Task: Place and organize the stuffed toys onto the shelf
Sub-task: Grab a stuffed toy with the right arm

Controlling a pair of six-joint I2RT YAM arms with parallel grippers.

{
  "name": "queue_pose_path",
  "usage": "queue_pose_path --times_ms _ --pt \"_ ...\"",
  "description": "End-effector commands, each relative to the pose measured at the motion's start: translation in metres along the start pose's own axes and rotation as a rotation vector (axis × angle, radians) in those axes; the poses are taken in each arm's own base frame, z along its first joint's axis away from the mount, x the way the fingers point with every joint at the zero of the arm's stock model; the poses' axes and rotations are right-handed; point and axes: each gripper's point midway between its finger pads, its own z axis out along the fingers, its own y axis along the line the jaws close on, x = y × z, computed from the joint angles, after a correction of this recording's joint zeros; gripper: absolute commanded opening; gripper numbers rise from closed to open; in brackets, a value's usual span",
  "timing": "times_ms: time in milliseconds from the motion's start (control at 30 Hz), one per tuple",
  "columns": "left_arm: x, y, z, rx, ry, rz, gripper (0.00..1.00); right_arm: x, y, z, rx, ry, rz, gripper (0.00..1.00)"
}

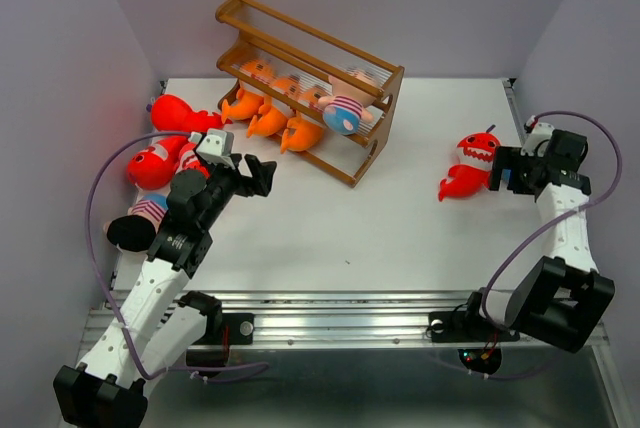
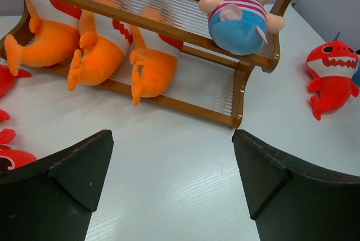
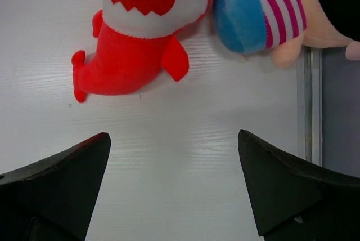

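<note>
The wooden shelf [image 1: 292, 35] stands at the table's back, angled. Three orange sharks [image 1: 270, 116] [image 2: 99, 49] hang on its bottom tier. A striped-shirt doll [image 1: 343, 110] [image 2: 239, 17] sits on the middle tier's right end. Three red sharks [image 1: 160, 163] and another doll [image 1: 135, 223] lie by the left edge, beside my left arm. My left gripper [image 1: 262, 176] [image 2: 171, 145] is open over bare table in front of the shelf. A red shark [image 1: 468, 168] [image 3: 135, 32] and a doll [image 3: 264, 10] lie just ahead of my open right gripper [image 1: 505, 170] [image 3: 174, 142].
The table's right edge [image 3: 309, 106] runs close beside the right-hand doll. A metal rail [image 1: 340, 313] crosses the near edge between the arm bases. Grey walls close in on the left, back and right.
</note>
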Motion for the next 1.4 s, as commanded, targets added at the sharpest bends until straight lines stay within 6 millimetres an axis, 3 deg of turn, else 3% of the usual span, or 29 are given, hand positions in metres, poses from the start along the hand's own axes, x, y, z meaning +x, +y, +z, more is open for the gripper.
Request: queue_pose_path --times_ms 0,667,867,1067,1367 --pt "-0.012 -0.005 0.0 0.027 -0.047 0.013 0.99 -0.031 -0.017 -0.004 0.047 -0.062 0.055 1.0" --pt "-0.017 -0.004 -0.003 0.016 -0.07 0.02 0.99 -0.043 -0.092 0.023 0.313 -0.1 0.111 1.0" --pt "-0.014 -0.002 -0.001 0.012 -0.06 0.022 0.99 -0.05 -0.114 0.04 0.381 -0.096 0.084 1.0" --pt "-0.01 -0.001 0.001 0.008 -0.045 0.022 0.99 -0.063 -0.121 0.054 0.384 -0.122 0.127 0.99" --pt "-0.006 0.001 0.003 0.002 -0.032 0.023 0.99 -0.077 -0.141 0.06 0.467 -0.184 0.131 0.98"
